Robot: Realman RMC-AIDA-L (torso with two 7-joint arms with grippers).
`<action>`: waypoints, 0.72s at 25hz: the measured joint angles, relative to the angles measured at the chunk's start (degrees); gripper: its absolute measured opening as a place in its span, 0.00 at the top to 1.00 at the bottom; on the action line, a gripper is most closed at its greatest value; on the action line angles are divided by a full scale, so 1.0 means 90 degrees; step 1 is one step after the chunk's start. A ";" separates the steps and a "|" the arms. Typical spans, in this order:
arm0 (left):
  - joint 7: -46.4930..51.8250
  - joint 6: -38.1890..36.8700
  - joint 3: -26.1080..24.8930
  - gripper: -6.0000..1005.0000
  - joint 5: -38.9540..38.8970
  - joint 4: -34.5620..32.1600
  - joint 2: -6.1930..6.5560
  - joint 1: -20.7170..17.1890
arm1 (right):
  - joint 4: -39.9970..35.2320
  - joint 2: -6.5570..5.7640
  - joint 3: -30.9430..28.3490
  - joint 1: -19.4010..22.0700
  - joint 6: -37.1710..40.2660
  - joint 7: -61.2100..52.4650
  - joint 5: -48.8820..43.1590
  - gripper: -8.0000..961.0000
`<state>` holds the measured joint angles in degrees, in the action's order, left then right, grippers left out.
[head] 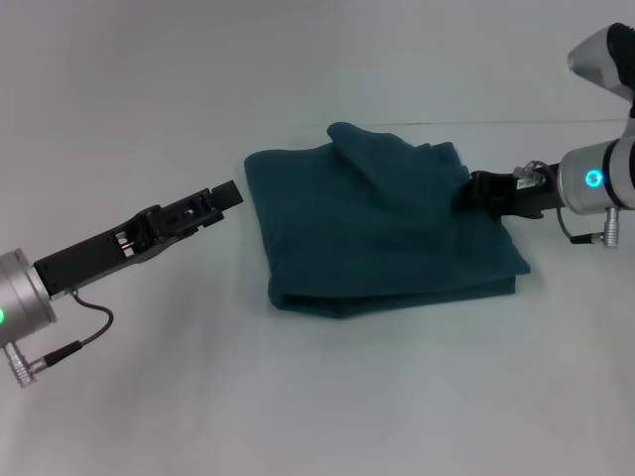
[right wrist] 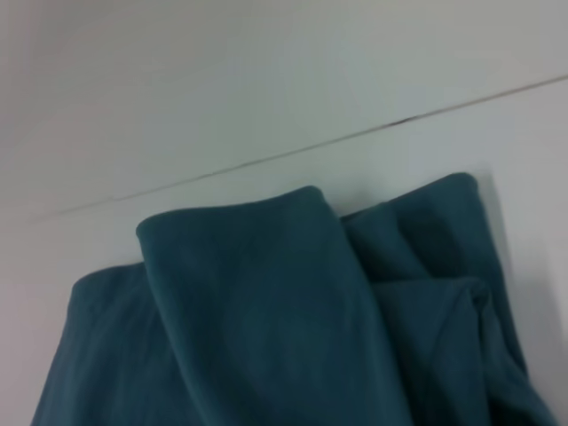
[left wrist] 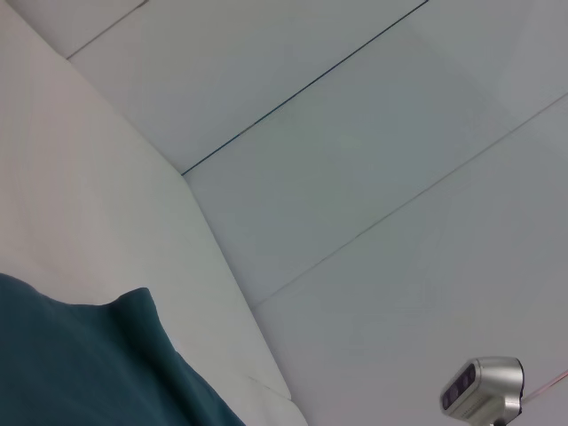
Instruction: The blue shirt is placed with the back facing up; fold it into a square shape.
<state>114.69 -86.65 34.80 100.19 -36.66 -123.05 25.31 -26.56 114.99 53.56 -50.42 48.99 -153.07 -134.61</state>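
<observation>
The blue shirt (head: 377, 233) lies folded into a rough rectangle in the middle of the white table. A raised ridge of its fabric runs from the far edge down to its right side, where my right gripper (head: 468, 191) is closing on it, the fingertips buried in cloth. The right wrist view shows that lifted fold of the blue shirt (right wrist: 266, 319) rising close to the camera. My left gripper (head: 228, 194) hovers just off the shirt's left edge, apart from the cloth. A corner of the blue shirt (left wrist: 98, 364) also shows in the left wrist view.
The white table (head: 317, 397) stretches all around the shirt, with a thin seam line (head: 536, 122) behind it. A grey camera unit (left wrist: 484, 386) appears low in the left wrist view.
</observation>
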 joint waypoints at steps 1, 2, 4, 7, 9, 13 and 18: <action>0.0000 0.0002 0.0000 0.27 0.0000 0.0001 0.0000 0.0000 | -0.0005 -0.0006 -0.0004 0.0004 0.0004 -0.0001 0.0011 0.71; 0.0000 0.0003 0.0000 0.27 0.0000 0.0001 0.0000 0.0000 | -0.0009 -0.0008 -0.0005 0.0004 0.0006 -0.0001 0.0013 0.72; 0.0000 0.0007 0.0000 0.27 0.0000 0.0005 0.0000 0.0000 | -0.0011 -0.0010 -0.0003 0.0006 0.0006 -0.0001 0.0013 0.73; 0.0000 0.0009 0.0000 0.27 0.0000 0.0030 0.0000 0.0000 | -0.0014 -0.0005 0.0005 0.0006 -0.0006 -0.0001 0.0007 0.87; -0.0005 0.0009 0.0000 0.27 0.0000 0.0039 0.0000 0.0000 | -0.0015 -0.0006 0.0000 0.0005 -0.0001 -0.0001 0.0005 0.96; -0.0026 0.0009 0.0000 0.27 0.0000 0.0049 0.0000 -0.0001 | -0.0031 -0.0023 -0.0051 0.0010 0.0033 -0.0001 0.0028 0.96; -0.0035 0.0009 0.0000 0.27 0.0000 0.0051 0.0000 -0.0018 | -0.0237 -0.0050 -0.0280 0.0146 0.0277 -0.0004 0.0046 0.96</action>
<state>114.38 -86.57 34.80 100.20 -36.21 -123.05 25.15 -28.69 114.54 51.04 -49.11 51.48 -153.11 -134.20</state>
